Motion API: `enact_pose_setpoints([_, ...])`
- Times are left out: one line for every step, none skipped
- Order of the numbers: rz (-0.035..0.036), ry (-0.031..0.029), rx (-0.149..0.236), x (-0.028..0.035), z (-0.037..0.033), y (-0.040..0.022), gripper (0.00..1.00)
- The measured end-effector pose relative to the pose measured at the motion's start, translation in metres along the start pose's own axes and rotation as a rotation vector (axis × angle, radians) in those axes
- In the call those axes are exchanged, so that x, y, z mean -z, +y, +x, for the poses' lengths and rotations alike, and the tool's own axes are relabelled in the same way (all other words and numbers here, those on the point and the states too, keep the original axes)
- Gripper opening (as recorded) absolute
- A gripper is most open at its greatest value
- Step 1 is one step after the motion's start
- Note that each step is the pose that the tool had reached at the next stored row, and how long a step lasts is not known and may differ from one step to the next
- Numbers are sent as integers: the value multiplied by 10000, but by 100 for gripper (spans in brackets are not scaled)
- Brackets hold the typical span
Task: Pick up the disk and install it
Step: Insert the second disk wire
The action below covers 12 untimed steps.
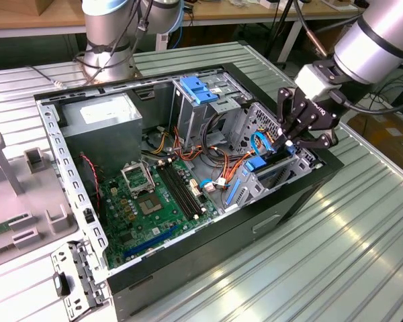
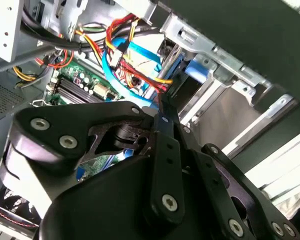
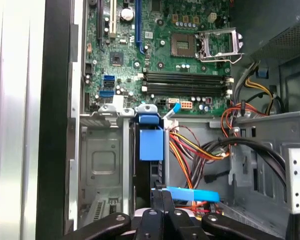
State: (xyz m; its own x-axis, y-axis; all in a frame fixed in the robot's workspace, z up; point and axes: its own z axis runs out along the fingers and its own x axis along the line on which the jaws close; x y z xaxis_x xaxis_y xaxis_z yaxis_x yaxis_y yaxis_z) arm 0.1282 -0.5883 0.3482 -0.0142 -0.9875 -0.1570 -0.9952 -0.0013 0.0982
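Ribbed metal table [image 1: 363, 221] carries one open computer case [image 1: 208, 248], lying on its side with the panel off; workbenches stand behind it.

Nearest in the first wrist view, the pincer [image 3: 162, 200] has its black fingers pressed close together at the end of the disk [image 3: 151, 145], which stands on edge in a bay at the case's front corner. The fingers appear to pinch the disk's near edge, though the contact itself is hidden behind the linkage. In the exterior view the pincer [image 1: 292, 144] sits over that same corner, on the exterior view's right, with the disk [image 1: 269, 171] below it, part way down into the bay. One disk is in view, with one blue tab facing the camera in the first wrist view.

As a judgement, the disk is stiff and fairly heavy for its bulk, with smooth faces that could slip; its blue plastic rails are the better place to hold, and it would not take a knock or a skewed push well.

Beside the bay runs one flat blue cable [image 3: 192, 194], crossing just next to the fingers, among a bundle of orange, red and yellow wires [image 3: 200, 150]. Farther on lies one motherboard [image 3: 160, 45], with four memory slots and one open processor socket. One grey power supply [image 1: 101, 121] sits at the far end, and one arm base [image 1: 107, 40] stands beyond the case.
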Motion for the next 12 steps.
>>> enact_pose_setpoints([-10, -30, 1, 13, -2, -34, 11])
enact_pose_setpoints([-17, -49, 3, 19, -3, -56, 11])
enact_pose_setpoints([-38, -101, 3, 34, -5, -111, 11])
enact_pose_setpoints([-54, -133, 4, 44, -7, -148, 11])
enact_pose_setpoints([-65, -157, 5, 51, -8, -175, 11])
enact_pose_setpoints([-73, -174, 6, 58, -9, -197, 11])
enact_pose_setpoints([-88, -208, 7, 76, -12, -236, 11])
enact_pose_setpoints([-92, -221, 8, 98, -16, -255, 11])
enact_pose_setpoints([-93, -227, 8, 109, -17, -259, 11])
enact_pose_setpoints([-92, -232, 7, 127, -20, -260, 11])
enact_pose_setpoints([-92, -233, 7, 145, -23, -259, 11])
enact_pose_setpoints([-93, -241, 9, 146, -23, -260, 11])
